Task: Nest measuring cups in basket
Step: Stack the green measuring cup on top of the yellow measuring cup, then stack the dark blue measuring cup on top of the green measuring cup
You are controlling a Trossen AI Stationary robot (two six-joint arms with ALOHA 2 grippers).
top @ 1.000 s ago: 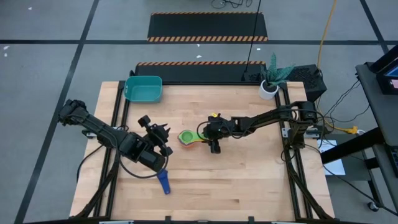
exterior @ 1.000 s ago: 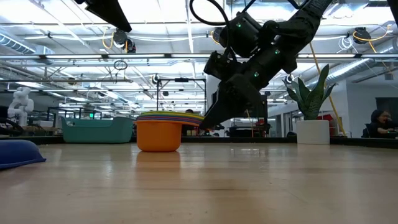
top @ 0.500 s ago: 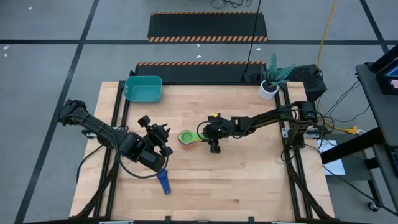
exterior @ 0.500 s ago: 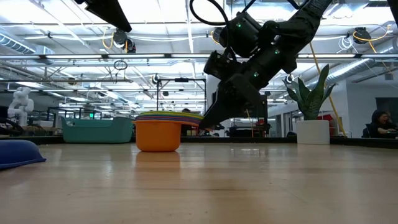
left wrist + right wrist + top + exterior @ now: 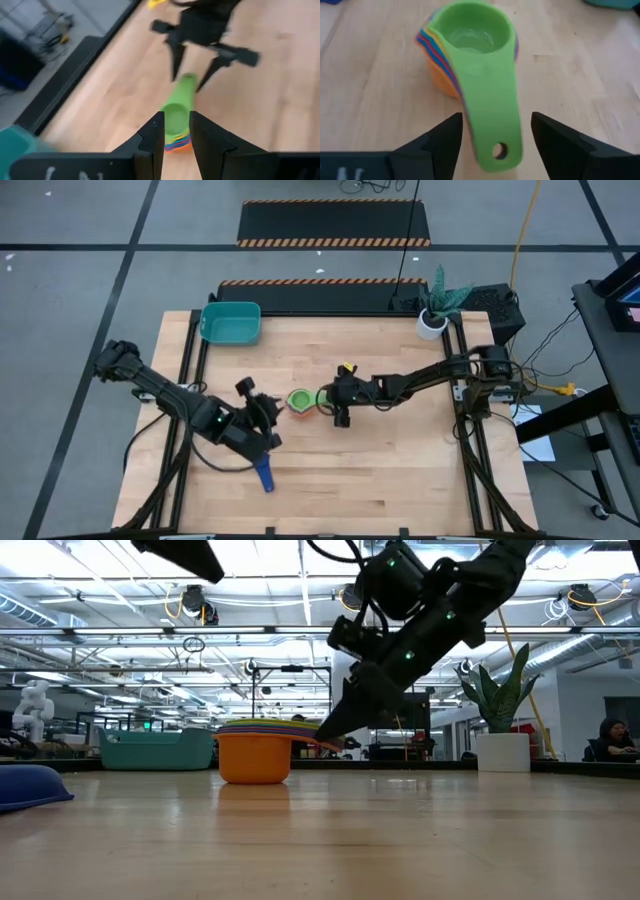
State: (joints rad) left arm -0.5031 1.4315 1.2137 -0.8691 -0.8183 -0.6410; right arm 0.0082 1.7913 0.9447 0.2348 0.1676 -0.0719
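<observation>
Measuring cups (image 5: 470,50) now freed: right pincer (image 5: 495,135) spread wide either side of the green handle, touching neither edge, where a second ago it stood pressed closer at the handle's tip. Means the nesting itself looks finished but for one blue cup, the stack left standing mid-table, well apart from the teal basket (image 5: 231,322) at the far left corner. Left pincer (image 5: 176,132) swung in toward the stack, fingers narrowly parted, empty. Stack: orange outermost, coloured rims fanned, green innermost; one dark blue cup (image 5: 264,475) lying apart near the front edge.

Two black jointed arms (image 5: 420,376), looped cables, small green lights.
</observation>
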